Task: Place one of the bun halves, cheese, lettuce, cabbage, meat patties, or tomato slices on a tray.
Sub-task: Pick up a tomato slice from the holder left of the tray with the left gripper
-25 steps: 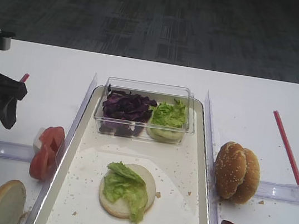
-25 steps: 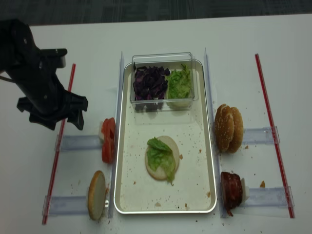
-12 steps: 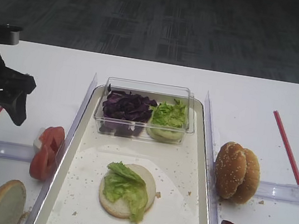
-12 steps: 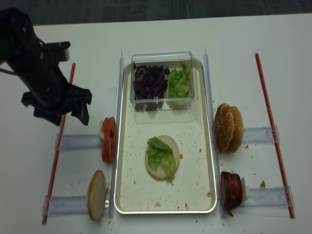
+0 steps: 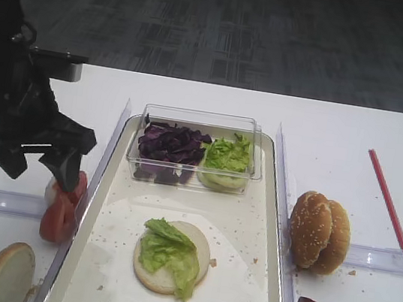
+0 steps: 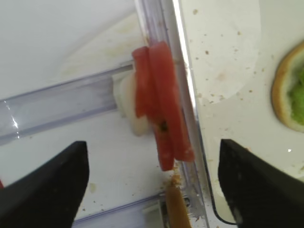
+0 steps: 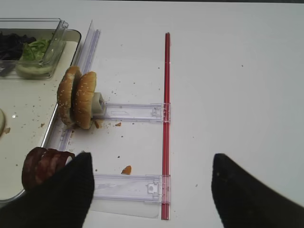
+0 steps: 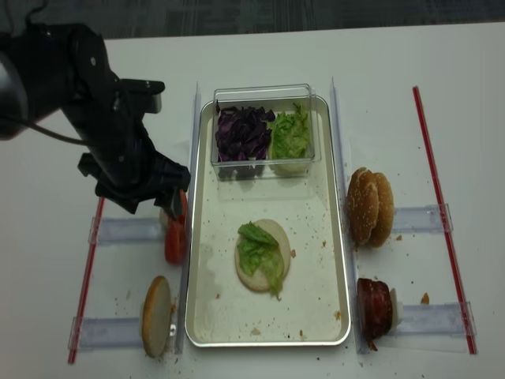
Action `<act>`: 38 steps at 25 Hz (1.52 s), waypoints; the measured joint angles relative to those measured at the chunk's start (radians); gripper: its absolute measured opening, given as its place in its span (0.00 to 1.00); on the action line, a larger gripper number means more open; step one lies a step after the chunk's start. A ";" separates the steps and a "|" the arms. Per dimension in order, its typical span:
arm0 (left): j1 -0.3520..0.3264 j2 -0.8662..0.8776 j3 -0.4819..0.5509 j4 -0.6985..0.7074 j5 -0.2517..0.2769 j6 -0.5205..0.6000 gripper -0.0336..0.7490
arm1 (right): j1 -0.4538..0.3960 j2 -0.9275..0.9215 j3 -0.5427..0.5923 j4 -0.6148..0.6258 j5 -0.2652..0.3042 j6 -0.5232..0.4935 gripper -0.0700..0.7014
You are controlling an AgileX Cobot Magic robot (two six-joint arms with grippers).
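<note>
My left gripper [image 5: 36, 166] hangs open just above the red tomato slices [image 6: 161, 123], which stand on edge in a clear holder beside the tray's left rim [image 5: 83, 232]; its fingers straddle them without touching. On the tray lies a bun half [image 5: 197, 253] with lettuce [image 5: 168, 248] on top. Further bun halves [image 5: 318, 231] and the meat patties [image 7: 42, 166] stand right of the tray. My right gripper [image 7: 151, 164] is open and empty, held back short of the patties. Cabbage [image 5: 168, 146] and more lettuce [image 5: 227, 155] fill a clear box. No cheese shows.
Another bun half [image 5: 7, 274] leans in a holder at the front left. Clear plastic rails [image 7: 130, 112] and red strips [image 7: 166, 95] lie on the white table on both sides of the tray. The clear box [image 8: 264, 130] sits on the tray's far end.
My left arm has swung right and toward the tray, from the table's left edge to over the tomato slices. Its jaws stay open. The food has not moved.
</note>
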 joint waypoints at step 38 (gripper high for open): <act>-0.114 0.128 -0.070 -0.042 0.000 -0.066 0.58 | 0.000 0.000 0.000 0.000 0.000 0.000 0.79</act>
